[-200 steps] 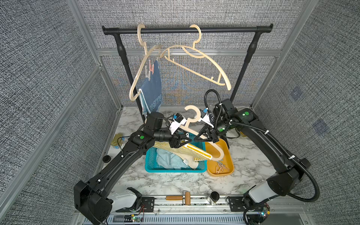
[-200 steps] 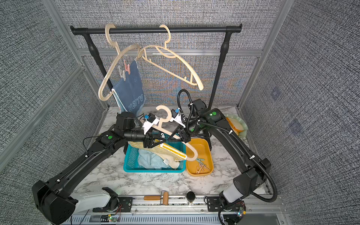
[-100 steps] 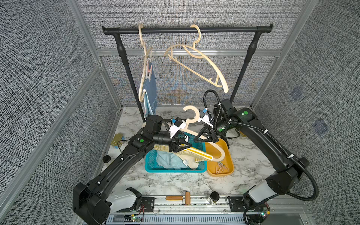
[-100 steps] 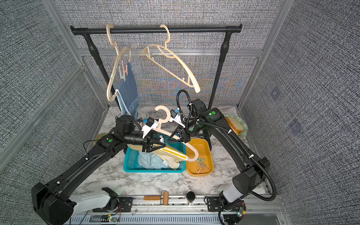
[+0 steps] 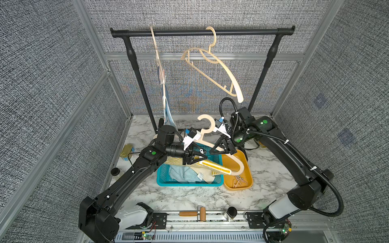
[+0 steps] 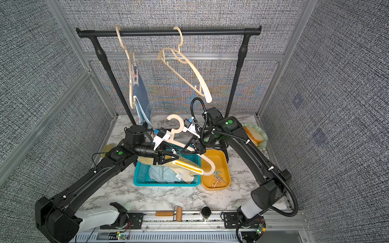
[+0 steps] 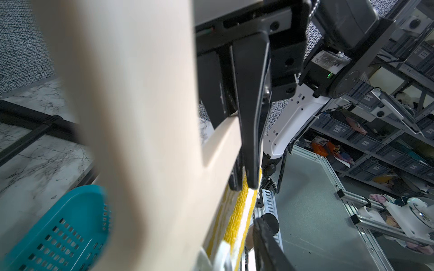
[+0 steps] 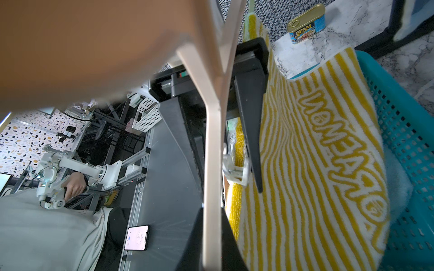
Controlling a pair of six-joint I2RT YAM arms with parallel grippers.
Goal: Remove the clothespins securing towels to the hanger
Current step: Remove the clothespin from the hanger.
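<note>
Dark blue cloth hung at upper left of centre in both top views, where the blue towel (image 6: 141, 94) drooped from the left hanger (image 6: 131, 84) on the black rail (image 5: 242, 32). Below it, mid-frame, the left gripper (image 5: 203, 157) extended from the left over the teal basket (image 5: 189, 185), its jaws partway apart. The white clothespin (image 8: 236, 170) sat between them near the fingertips, pegged over the striped towel (image 8: 317, 152) on the held hanger (image 8: 212, 152). The hanger's bar hid one side of it, so whether the jaws pinched it could not be told. The striped towel sagged from that hanger into the basket, over the aqua towel (image 5: 181, 174). Just right of the clothespin, the right gripper (image 5: 211, 151) was clamped tight on the hanger's arm, holding it tilted above the basket. Farther right, the orange tray (image 5: 249, 176) held loose clothespins (image 5: 237, 181). Above, the empty hanger (image 5: 221, 71) hung from the rail.
</note>
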